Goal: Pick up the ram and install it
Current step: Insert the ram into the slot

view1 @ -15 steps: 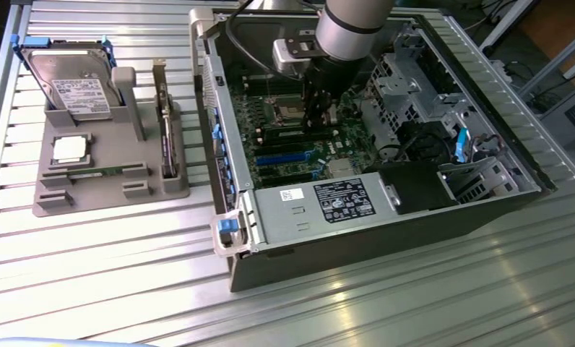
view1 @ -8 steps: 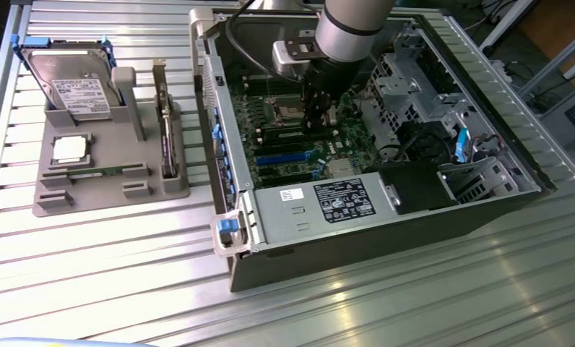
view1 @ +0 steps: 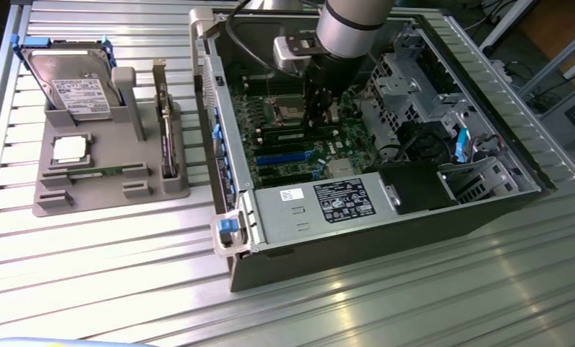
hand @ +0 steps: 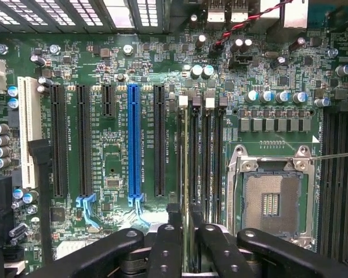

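Note:
The ram (hand: 185, 150) stands on edge in one of the long memory slots of the green motherboard (hand: 110, 156), beside the open processor socket (hand: 271, 200). I see it as a thin pale line running along the slot. My gripper (hand: 185, 211) sits astride its near end, directly above the slot. In the exterior view my gripper (view1: 318, 108) reaches down into the open computer case (view1: 365, 217), over the motherboard's middle. Neighbouring memory slots (hand: 207, 156) stand empty.
A grey holder (view1: 105, 195) on the slatted table at the exterior view's left carries a hard drive (view1: 71, 83), a square silver chip (view1: 71, 148), a dark card (view1: 164, 123) and a small green stick (view1: 100, 172). Case walls, a drive cage (view1: 403, 79) and cables (view1: 413, 144) crowd the gripper.

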